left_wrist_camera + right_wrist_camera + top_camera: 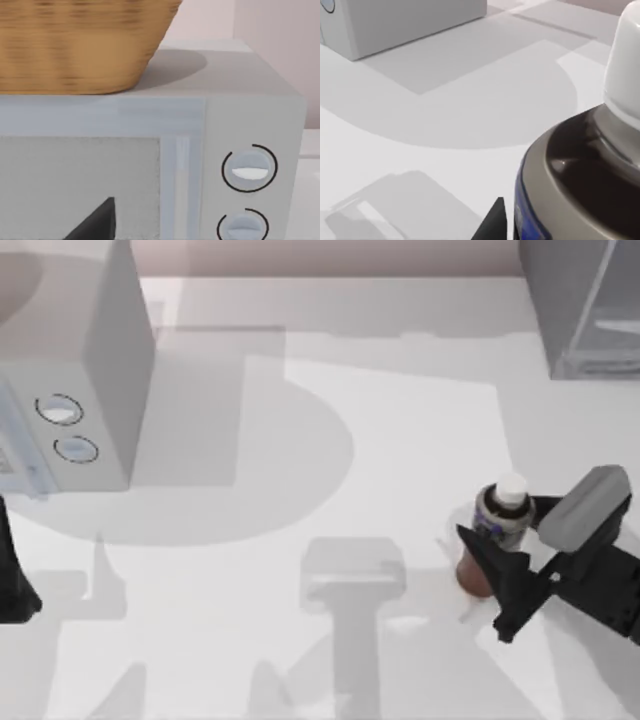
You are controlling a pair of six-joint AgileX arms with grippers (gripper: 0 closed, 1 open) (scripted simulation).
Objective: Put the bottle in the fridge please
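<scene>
The bottle stands on the table at the right, with a reddish-brown body, a white cap and a grey-blue label band. My right gripper reaches in from the right edge and is shut on the bottle, one dark finger on each side of the body. In the right wrist view the bottle looms very close, with one fingertip right beside it. The fridge is the dark grey cabinet at the back right corner, partly cut off. My left gripper is parked at the far left edge, open.
A light grey box with two round dials stands at the back left. In the left wrist view a woven basket sits on top of this box. Bare white table lies between the box and the bottle.
</scene>
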